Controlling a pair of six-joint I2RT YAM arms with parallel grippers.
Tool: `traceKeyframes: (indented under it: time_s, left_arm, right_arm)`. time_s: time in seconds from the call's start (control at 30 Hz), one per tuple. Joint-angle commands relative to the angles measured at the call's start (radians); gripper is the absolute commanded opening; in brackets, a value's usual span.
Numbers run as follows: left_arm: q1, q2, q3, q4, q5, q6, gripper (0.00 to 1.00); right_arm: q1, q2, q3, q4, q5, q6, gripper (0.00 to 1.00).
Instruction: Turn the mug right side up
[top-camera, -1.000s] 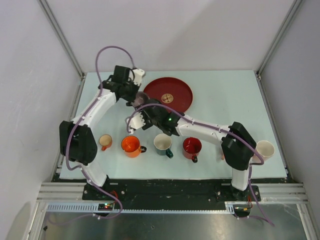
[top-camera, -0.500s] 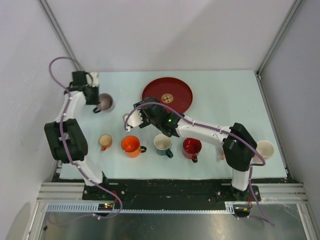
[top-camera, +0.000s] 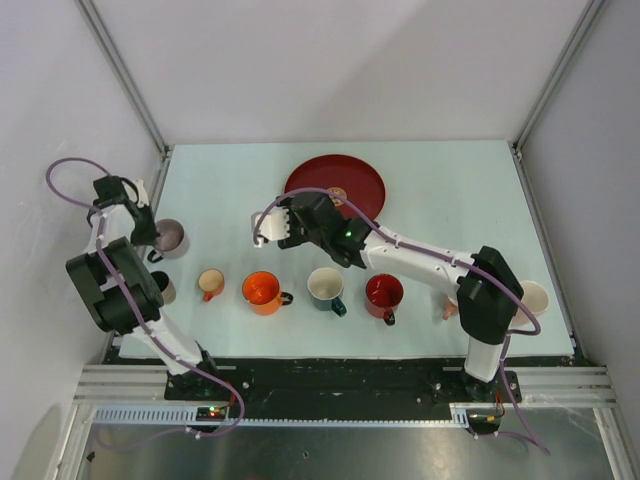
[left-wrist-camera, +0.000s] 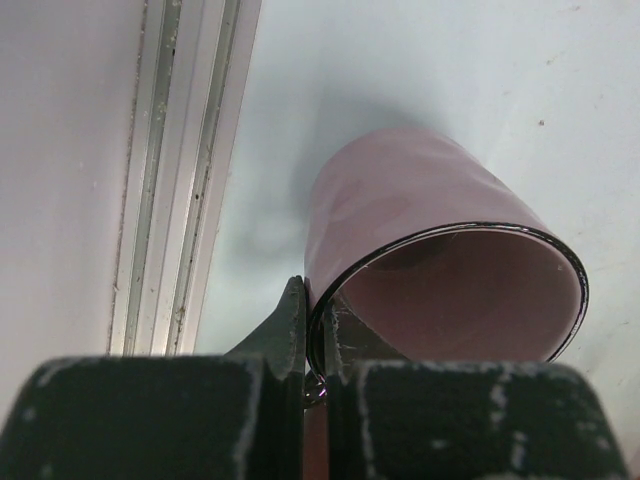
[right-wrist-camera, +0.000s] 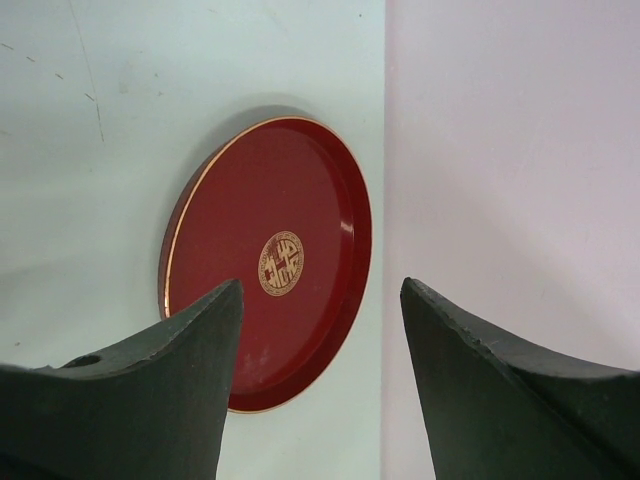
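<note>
Writing: the plate (right-wrist-camera: 300, 200) bears a round gold emblem at its centre, a stylised sign I cannot read.
Left arm (top-camera: 110, 270): folded back at the left edge of the table (top-camera: 450, 190), wrist bent inward.
Left jaws: pinched shut on the mug's rim, one finger inside, one outside.
Mug (left-wrist-camera: 420, 200): pink, at the left edge, mouth showing from above; whether it touches the table I cannot tell.
Right arm (top-camera: 420, 262): stretched across to mid-table, wrist beside the plate's near-left rim.
Right jaws: wide apart, holding nothing, the plate seen between them.
Other mugs (top-camera: 326, 286): mouth-up in a row along the near edge.
</note>
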Motion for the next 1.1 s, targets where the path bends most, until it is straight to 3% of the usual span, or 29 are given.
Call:
traceKeyframes:
  time_s: [0.0, 0.07, 0.13, 0.23, 0.37, 0.63, 0.77, 0.9, 1.07]
  left_arm:
    - [0.001, -0.005, -0.002, 0.061, 0.024, 0.032, 0.00]
    - [0.001, 0.018, 0.004, 0.062, 0.019, 0.033, 0.00]
    - [0.001, 0.028, 0.006, 0.062, 0.024, 0.035, 0.10]
    - [0.001, 0.015, 0.007, 0.060, 0.033, 0.045, 0.40]
    - [0.001, -0.032, 0.019, 0.060, 0.040, 0.050, 0.60]
    - [-0.043, -0.181, 0.049, 0.043, 0.099, 0.042, 0.79]
    - [-0.159, -0.267, 0.064, 0.030, 0.069, 0.065, 0.84]
    - [-0.301, -0.360, 0.099, 0.022, 0.025, 0.057, 0.93]
    - [-0.438, -0.537, 0.077, -0.030, -0.006, -0.020, 0.99]
  right_arm:
    - [-0.007, -0.045, 0.038, -0.001, -0.015, 0.042, 0.69]
    - [-0.010, -0.047, 0.039, 0.001, -0.013, 0.047, 0.69]
    - [-0.016, -0.050, 0.046, 0.002, -0.011, 0.066, 0.69]
    - [-0.037, -0.061, 0.061, -0.010, -0.023, 0.132, 0.69]
    - [-0.077, -0.088, 0.064, -0.008, -0.042, 0.242, 0.69]
    - [-0.285, -0.173, 0.063, -0.074, -0.055, 0.665, 0.70]
    - [-0.478, -0.239, 0.037, -0.171, -0.096, 0.980, 0.70]
    - [-0.702, -0.327, -0.060, -0.236, -0.198, 1.238, 0.78]
    - [-0.867, -0.461, -0.181, -0.269, -0.137, 1.323, 0.80]
